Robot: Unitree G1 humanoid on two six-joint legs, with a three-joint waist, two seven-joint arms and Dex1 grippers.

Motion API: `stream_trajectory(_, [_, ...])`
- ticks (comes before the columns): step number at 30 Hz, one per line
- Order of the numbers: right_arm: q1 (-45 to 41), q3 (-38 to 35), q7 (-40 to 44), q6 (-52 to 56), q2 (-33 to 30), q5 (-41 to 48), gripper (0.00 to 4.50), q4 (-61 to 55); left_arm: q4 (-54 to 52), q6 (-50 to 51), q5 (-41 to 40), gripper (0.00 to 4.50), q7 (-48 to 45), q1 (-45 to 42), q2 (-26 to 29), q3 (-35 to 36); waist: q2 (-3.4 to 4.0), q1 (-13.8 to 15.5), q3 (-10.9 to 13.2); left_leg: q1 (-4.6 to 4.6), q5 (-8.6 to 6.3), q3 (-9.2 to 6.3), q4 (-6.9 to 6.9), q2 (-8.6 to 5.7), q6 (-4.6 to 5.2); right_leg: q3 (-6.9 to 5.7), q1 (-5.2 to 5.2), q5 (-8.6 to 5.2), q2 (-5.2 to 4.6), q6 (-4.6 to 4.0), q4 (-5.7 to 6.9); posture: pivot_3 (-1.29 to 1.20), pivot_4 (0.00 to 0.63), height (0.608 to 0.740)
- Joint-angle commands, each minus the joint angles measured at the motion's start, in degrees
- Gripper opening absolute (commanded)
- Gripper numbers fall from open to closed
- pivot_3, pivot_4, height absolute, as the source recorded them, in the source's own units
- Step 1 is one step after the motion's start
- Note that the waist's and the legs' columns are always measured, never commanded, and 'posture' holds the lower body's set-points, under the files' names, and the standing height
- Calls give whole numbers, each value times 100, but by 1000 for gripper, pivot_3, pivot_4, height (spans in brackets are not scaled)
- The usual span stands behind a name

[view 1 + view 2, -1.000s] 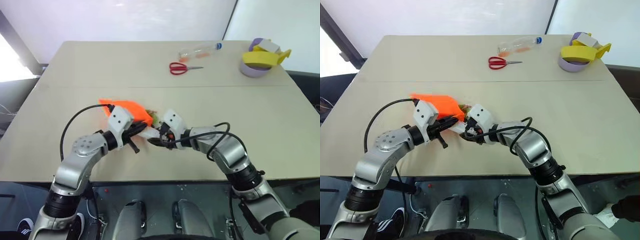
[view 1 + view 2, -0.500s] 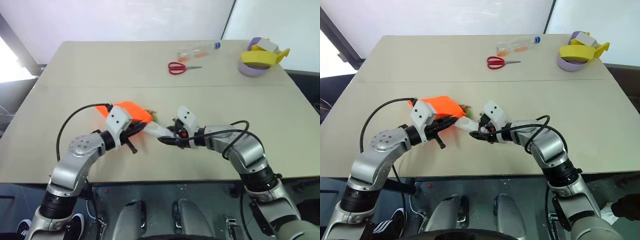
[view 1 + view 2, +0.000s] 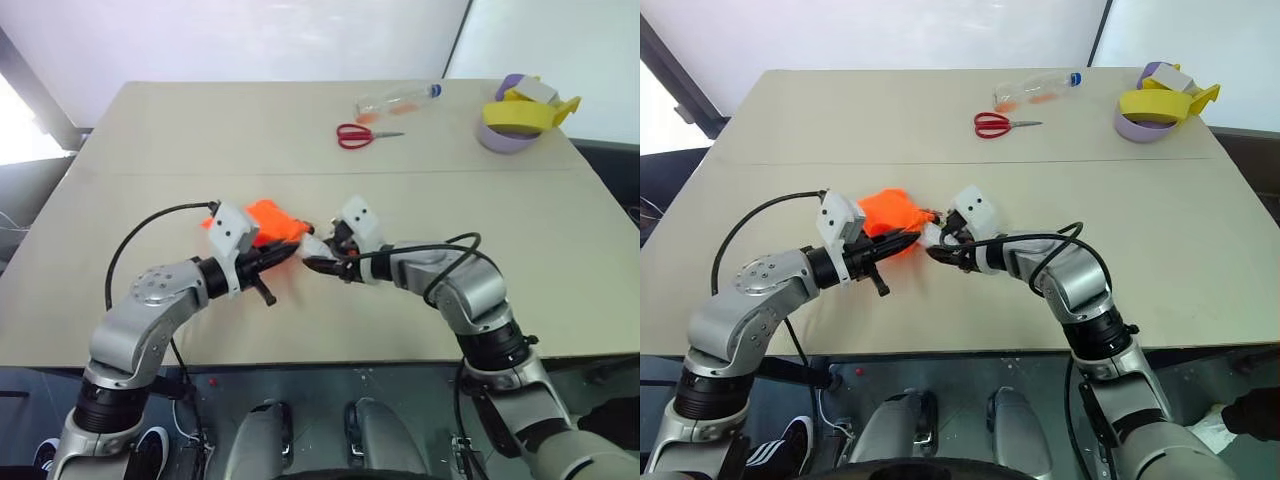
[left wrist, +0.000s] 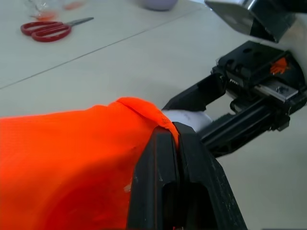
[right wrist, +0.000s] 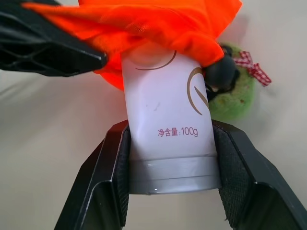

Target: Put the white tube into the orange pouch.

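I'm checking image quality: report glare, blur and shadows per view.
Left eye view: window glare at the far left edge. Left wrist view: scissors soft, left gripper and orange pouch sharp. Right wrist view: white tube print crisp, faint shadow beside it.

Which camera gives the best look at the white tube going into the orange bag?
The right wrist view: the white tube sits large between the right end effector's fingers, its top under the orange pouch. The left wrist view shows a sliver; the head views, a small white patch.
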Motion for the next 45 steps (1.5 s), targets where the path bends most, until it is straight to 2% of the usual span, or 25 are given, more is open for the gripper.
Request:
stream_trajectory(1, [21, 244, 187, -195, -129, -30, 1836, -414, -132, -208, 73, 0, 84, 43, 14, 68, 0, 2, 0, 0, 0, 0, -1, 0, 0, 0, 0, 0, 0, -1, -1, 0, 150, 740])
stream_trajectory(4, [-122, 371, 46, -88, 130, -29, 1836, -309, -66, -312, 138, 0, 140, 52, -56, -2, 0, 3, 0, 0, 0, 0, -1, 0, 0, 0, -1, -7, 0, -13, 1, 0, 150, 740])
stream_trajectory(8, [-426, 257, -521, 82, 821, -192, 1836, 227, -108, -318, 180, 0, 114, 62, -96, -142, 0, -31, 0, 1, 1, -1, 0, 0, -2, 1, -4, -6, 0, -14, 11, 0, 150, 740])
stream_trajectory(11, [-542, 326, -701, 102, 1034, -328, 1836, 405, -114, -351, 222, 0, 91, 137, -51, -183, 0, -18, 0, 1, 4, -2, -1, 1, -7, 0, -10, -5, 0, -13, 16, 0, 150, 740])
stream_trajectory(17, [-651, 384, -1059, 295, 1197, -600, 1836, 680, -104, -352, 257, 0, 119, 179, -77, -158, 0, -12, 0, -16, 4, -1, -2, -1, -7, 1, -18, -5, -1, -13, 2, 0, 150, 740])
stream_trajectory(24, [-671, 166, -1177, 825, 1394, -465, 1836, 633, -153, -382, 265, 0, 105, 226, -83, -178, 1, -32, -1, -42, 7, -1, -2, 0, -13, 0, -52, 3, -1, -1, 18, 0, 150, 740])
stream_trajectory(27, [-719, 298, -1151, 922, 1494, -453, 1836, 601, -146, -392, 252, 0, 124, 199, -110, -194, 1, -35, -1, -54, 8, -1, -2, 0, -14, 0, -67, 3, -1, 0, 23, 0, 150, 740])
stream_trajectory(36, [-864, 457, -1129, 802, 1678, -540, 1836, 855, -129, -423, 254, 0, 161, 176, -160, -258, 1, -36, -1, -64, 9, 0, 0, -1, -14, 0, -75, 4, 1, 2, 24, 0, 150, 740])
stream_trajectory(45, [-938, 220, -1264, 849, 2005, -486, 1836, 1115, -158, -388, 243, 0, 182, 184, -142, -283, 1, -47, -1, -63, 11, 0, 3, -1, -15, -1, -75, 4, 2, 2, 31, 0, 150, 740])
